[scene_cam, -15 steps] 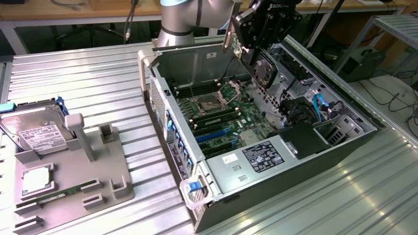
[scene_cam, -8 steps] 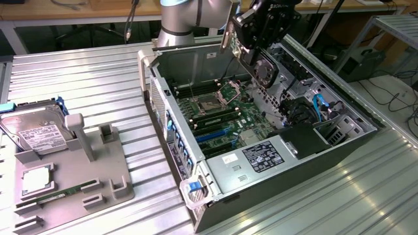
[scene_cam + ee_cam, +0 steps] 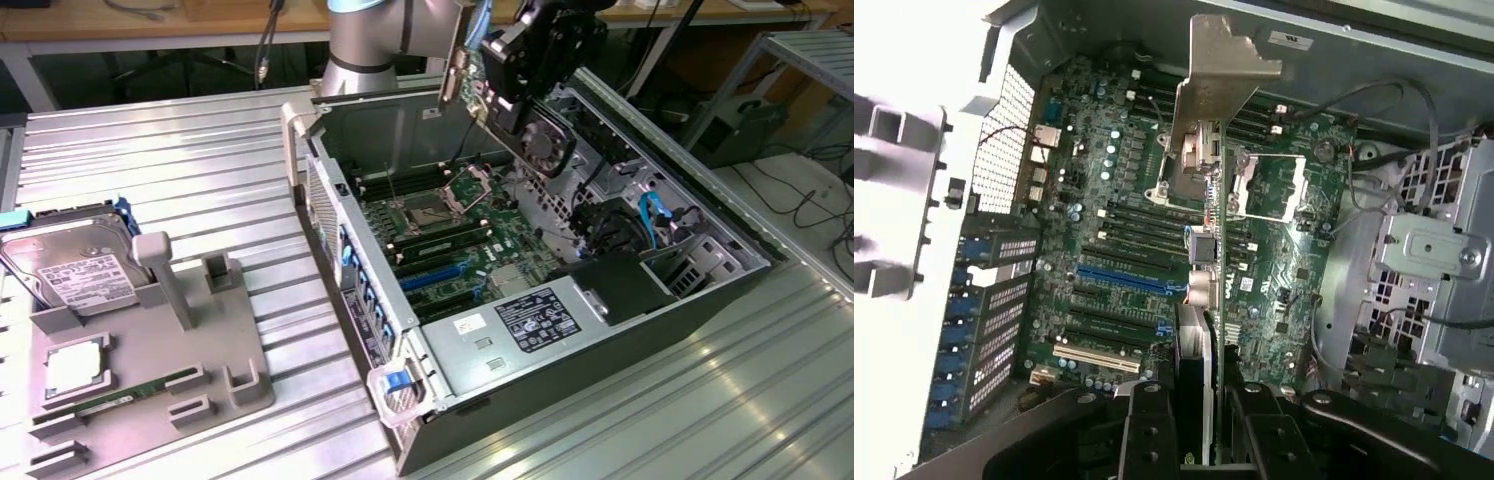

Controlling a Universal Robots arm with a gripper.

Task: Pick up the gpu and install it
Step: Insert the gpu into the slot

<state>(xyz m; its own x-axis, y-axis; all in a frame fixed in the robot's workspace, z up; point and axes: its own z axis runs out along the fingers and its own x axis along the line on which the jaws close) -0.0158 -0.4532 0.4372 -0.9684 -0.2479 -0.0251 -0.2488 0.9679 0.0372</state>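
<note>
Your biggest item is the open computer case (image 3: 380, 125), lying on its side on the ribbed metal table (image 3: 174, 150). A black label with white print (image 3: 537, 320) sits on a cover inside its near end, with a small white sticker (image 3: 470, 323) beside it. Neither can be read. The white label on the hard drive (image 3: 74, 265) is also too small to read.

Your arm (image 3: 367, 40) reaches over the far end of the case, with the gripper (image 3: 1202, 392) pointing down into it. Its jaws are clamped on the gpu (image 3: 1194, 350), one finger on each side of the card, which you see edge-on. The gpu hangs above the motherboard (image 3: 1104, 230), clear of it, with its silver bracket (image 3: 1226, 80) at the end away from the fingers.

The case holds the motherboard, which has a blue expansion slot (image 3: 1129, 282) and a CPU socket (image 3: 1269, 185), and there are blue cables (image 3: 654, 215) by the drive bays. On the exterior view's left, the gray holder tray (image 3: 254, 390) carries the hard drive, a CPU (image 3: 74, 365) and a RAM stick (image 3: 134, 395).
</note>
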